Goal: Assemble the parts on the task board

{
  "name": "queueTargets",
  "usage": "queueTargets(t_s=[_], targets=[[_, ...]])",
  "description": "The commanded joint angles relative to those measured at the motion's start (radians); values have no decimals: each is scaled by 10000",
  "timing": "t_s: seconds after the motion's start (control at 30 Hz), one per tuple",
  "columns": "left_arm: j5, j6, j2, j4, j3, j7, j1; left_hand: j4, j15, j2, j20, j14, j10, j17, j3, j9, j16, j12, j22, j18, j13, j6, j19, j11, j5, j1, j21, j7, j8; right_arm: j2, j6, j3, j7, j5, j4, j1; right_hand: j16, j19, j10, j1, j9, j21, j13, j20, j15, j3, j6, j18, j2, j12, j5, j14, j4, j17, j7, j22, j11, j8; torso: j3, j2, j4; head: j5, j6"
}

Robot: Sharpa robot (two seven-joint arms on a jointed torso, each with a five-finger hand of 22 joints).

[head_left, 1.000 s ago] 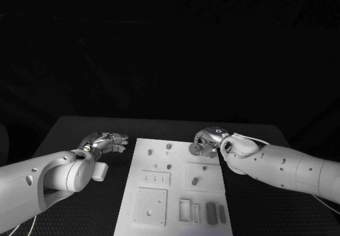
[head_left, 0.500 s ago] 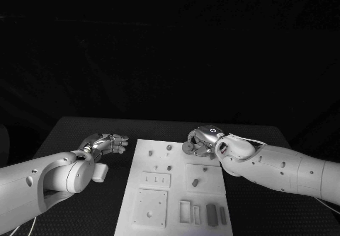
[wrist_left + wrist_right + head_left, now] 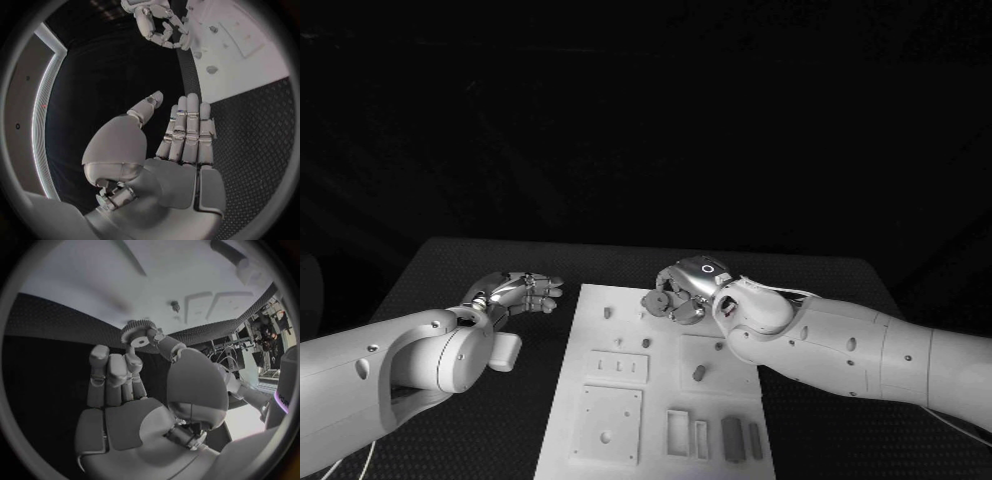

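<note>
The white task board (image 3: 629, 432) lies in the middle of the black table. My right hand (image 3: 685, 289) hovers over the board's far end and pinches a small toothed gear (image 3: 656, 300) between thumb and a finger. The right wrist view shows the gear (image 3: 139, 335) at the fingertips of that hand (image 3: 125, 390), above the board (image 3: 94, 280) and near a small peg (image 3: 175, 304). My left hand (image 3: 514, 291) is off the board's left side, fingers close together and slightly curled, holding nothing. In the left wrist view, the left hand (image 3: 184, 145) lies flat above the table with the board (image 3: 250, 65) beyond it.
Small pegs (image 3: 606, 312) stand in the board's far half, and a grey piece (image 3: 698, 372) sits in a square recess. Slots with long grey pieces (image 3: 731, 437) are at the near right corner. Bare table lies on both sides of the board.
My right hand has carried the gear leftward across the board's far end. The left hand has stayed where it was.
</note>
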Motion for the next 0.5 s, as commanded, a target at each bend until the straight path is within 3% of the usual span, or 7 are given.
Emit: queueTargets(t_s=[0.03,0.27,0.37,0.5], targets=[[-28,98,45,5,11,103,13,4,18,-17,-30,-65,-55,-13,19,14,48,-62,171,-8,14,-47,-73,27,8,-93,58,-22,-41,195,-96,4,-289,-547,-24,7,18,58,36,15,10,62,-13,-13,-56,8,1297,419,-81,-26,-41,38,45,-10,90,-9,-34,25,1,0,0,33,30],[-13,128,101,-23,11,89,12,4,18,-16,-31,-66,-54,-15,19,17,50,-65,171,-7,18,-48,-73,26,3,-93,59,-21,-44,681,-125,-6,-355,-700,-351,-13,-4,65,42,-1,18,68,-21,-16,-58,24,1292,419,-92,-34,-41,31,75,-43,90,-11,-35,20,-12,1,36,9,97],[1,162,108,-13,11,82,12,7,18,-16,-30,-66,-53,-16,17,18,50,-67,170,-7,20,-48,-73,26,1,-98,60,-19,-46,831,-218,-15,-370,-841,-430,-89,-12,65,42,-1,19,68,-23,-17,-58,28,1287,419,-96,-37,-40,27,77,-55,90,-11,-35,16,5,0,9,34,93],[2,174,121,-20,12,72,12,8,19,-15,-30,-67,-60,-18,14,20,51,-73,170,-8,21,-50,-74,24,-3,-103,60,-21,-49,975,-225,-18,-376,-962,-501,-157,-32,66,40,14,21,70,-31,-23,-60,42,1268,419,-108,-49,-41,22,67,-81,92,-13,-35,4,-1,5,9,62,68]])
